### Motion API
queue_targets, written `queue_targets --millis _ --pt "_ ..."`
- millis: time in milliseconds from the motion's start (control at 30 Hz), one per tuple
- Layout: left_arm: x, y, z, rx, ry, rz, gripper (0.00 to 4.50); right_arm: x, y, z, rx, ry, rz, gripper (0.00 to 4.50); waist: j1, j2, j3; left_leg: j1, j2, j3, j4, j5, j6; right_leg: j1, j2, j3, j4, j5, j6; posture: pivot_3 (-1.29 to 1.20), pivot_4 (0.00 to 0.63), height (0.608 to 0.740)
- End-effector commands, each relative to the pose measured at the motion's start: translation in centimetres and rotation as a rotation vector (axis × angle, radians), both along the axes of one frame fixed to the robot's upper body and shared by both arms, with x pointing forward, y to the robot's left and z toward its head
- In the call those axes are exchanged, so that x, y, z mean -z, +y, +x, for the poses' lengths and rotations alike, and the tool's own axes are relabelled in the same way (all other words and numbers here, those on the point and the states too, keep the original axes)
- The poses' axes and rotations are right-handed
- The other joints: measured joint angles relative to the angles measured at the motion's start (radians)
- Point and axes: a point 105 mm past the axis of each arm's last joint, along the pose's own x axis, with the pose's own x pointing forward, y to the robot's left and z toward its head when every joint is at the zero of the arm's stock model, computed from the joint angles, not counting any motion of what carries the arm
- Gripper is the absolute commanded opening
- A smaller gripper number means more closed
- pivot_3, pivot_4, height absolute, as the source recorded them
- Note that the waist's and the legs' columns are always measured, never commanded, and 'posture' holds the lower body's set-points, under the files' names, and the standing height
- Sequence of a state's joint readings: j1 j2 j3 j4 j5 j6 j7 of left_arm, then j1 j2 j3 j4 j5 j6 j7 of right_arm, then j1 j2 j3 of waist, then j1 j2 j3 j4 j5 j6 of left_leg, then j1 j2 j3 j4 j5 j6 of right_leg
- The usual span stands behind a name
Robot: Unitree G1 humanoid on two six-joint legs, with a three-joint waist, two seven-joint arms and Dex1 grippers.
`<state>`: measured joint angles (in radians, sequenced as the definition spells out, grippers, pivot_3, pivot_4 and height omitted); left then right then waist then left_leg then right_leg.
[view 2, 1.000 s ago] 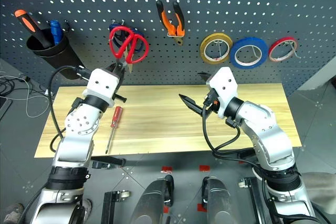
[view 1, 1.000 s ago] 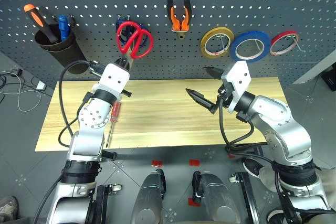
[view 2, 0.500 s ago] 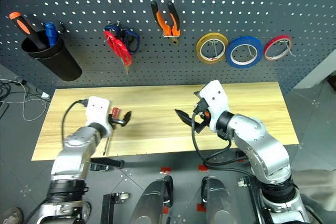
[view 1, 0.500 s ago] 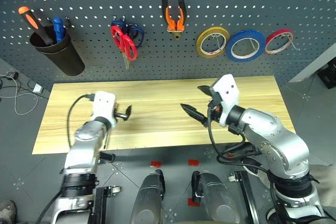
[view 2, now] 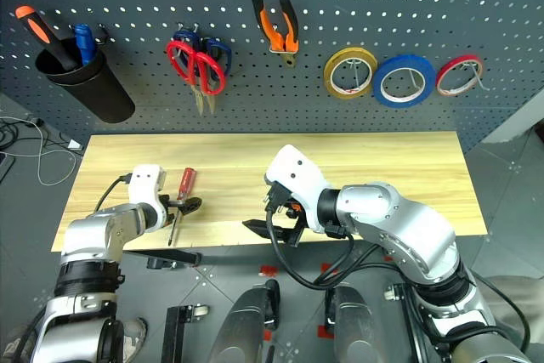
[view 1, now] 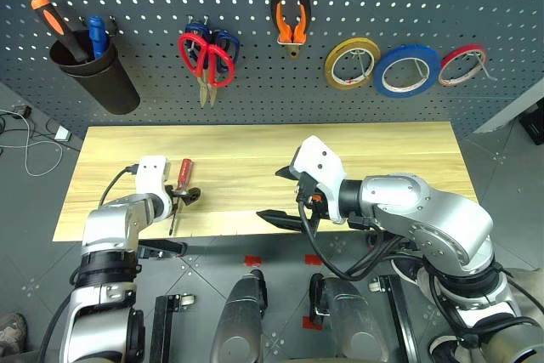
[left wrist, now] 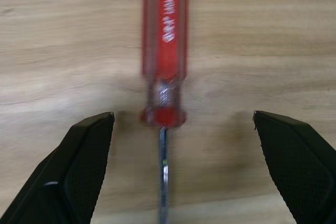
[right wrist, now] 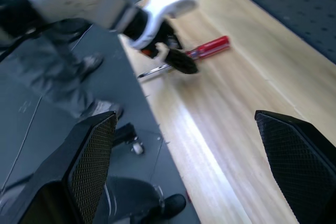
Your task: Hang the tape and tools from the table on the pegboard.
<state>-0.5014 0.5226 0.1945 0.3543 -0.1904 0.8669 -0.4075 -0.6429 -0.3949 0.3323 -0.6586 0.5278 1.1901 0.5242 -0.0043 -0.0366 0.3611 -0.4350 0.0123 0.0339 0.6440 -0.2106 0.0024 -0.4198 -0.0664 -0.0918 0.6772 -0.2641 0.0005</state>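
On the far left of the pegboard [view 1: 476, 74] a black cup [view 1: 98, 78] holds an orange-handled screwdriver and a blue-handled tool, which are not part of the job. Below it, at the left end of the table [view 1: 399, 146], the left gripper [view 1: 184, 195] sits low over the red-handled screwdriver [view 1: 179, 185], the one tool not yet hung; its fingers [left wrist: 73, 177] are spread wide to either side of the spot where handle meets shaft, and nothing is held. The likely trouble is here: the screwdriver is slim and round and lies flat on the wood, so closing on the thin shaft instead of the handle could let it roll, pivot or slide off the near edge, which is close by. A grip too far toward the tip would also leave it dangling badly for placing on the board. Further right, the red scissors [view 1: 205, 55], the pliers [view 1: 291, 19] and the blue tape [view 1: 406, 70] already hang on hooks, the tape between a yellow roll and a red one. The right gripper [view 1: 279, 195] hovers at mid-table with its jaws wide and empty; it could crowd the left arm as that arm lifts.
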Motion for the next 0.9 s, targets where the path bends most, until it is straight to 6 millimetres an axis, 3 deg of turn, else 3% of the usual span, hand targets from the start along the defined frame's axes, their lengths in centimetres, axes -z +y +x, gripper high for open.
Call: queue_targets --millis 33,67,167,467,500,667,900 --pt "-0.1 0.3 0.3 -0.001 -0.005 0.038 4.46 -0.4 0.3 -0.6 -0.050 -0.035 0.004 4.50 0.001 -0.001 0.001 0.000 0.000 0.000 0.000 0.000 0.000 0.000 0.000 0.000 0.000 0.000 0.000 -0.03 0.408 0.740" --pt "-0.1 0.4 0.3 -0.001 -0.002 0.050 4.46 -0.3 0.2 -0.6 -0.051 -0.035 0.000 4.50 -0.001 -0.001 0.001 0.000 0.000 0.000 0.000 0.000 0.000 0.000 0.000 0.000 -0.001 0.000 0.000 -0.03 0.408 0.740" --pt "0.1 1.3 0.3 -0.025 -0.005 0.083 3.87 -0.1 -0.1 -0.5 -0.052 -0.035 -0.013 4.50 -0.002 -0.001 0.001 0.000 0.000 0.002 -0.001 0.000 0.000 0.000 -0.001 0.000 -0.002 -0.001 0.000 -0.04 0.399 0.740" --pt "0.1 0.9 1.4 0.027 -0.071 0.135 0.96 0.5 -1.6 0.6 0.014 -0.058 -0.060 4.50 0.000 -0.001 0.001 0.000 -0.001 0.001 -0.001 0.000 0.000 0.000 -0.003 -0.001 -0.002 -0.001 0.000 -0.08 0.352 0.740" --pt "-0.3 0.9 1.7 0.039 -0.106 0.169 0.81 0.5 -1.8 0.6 0.018 -0.067 -0.066 4.50 0.001 -0.002 0.000 0.000 -0.001 0.001 -0.001 0.000 0.000 0.000 -0.003 -0.001 -0.002 -0.001 0.000 -0.08 0.344 0.740" --pt "-2.0 0.7 1.5 0.058 -0.239 0.210 0.82 0.3 -2.5 0.8 0.051 -0.108 -0.063 4.50 -0.001 -0.003 -0.001 -0.001 -0.001 0.001 -0.001 0.002 -0.004 0.000 -0.003 -0.002 -0.003 -0.001 0.000 -0.09 0.306 0.740" --pt "-7.5 1.9 -2.3 -0.057 -0.656 0.383 0.82 -1.4 -3.5 2.2 0.187 -0.238 0.067 4.50 -0.012 -0.007 -0.007 -0.001 -0.001 0.001 -0.002 0.002 -0.005 0.000 -0.003 -0.003 -0.005 -0.001 0.000 -0.06 0.259 0.740"
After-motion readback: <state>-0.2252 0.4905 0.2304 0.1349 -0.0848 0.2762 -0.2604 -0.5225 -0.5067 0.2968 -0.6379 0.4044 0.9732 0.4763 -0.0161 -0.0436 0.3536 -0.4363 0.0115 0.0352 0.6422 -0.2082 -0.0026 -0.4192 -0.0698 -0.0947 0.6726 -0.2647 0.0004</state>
